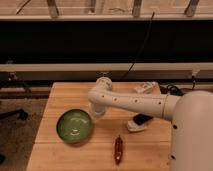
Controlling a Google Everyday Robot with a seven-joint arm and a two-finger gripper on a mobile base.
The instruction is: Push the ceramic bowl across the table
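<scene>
Green ceramic bowl (74, 125) sat on the wooden table (65, 95), touching or just left of the gripper (96, 113). Finger opening: cannot tell; nothing evidently held. A push would likely run leftward.

No text, label or number can be read anywhere (not even on the table (65, 95)).

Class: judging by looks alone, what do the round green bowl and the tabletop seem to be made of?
Round green bowl: likely glazed ceramic, glossy with a darker rim. Light plank table: wood, seams between boards showing, matte. The gripper is at the bowl's right edge.
</scene>
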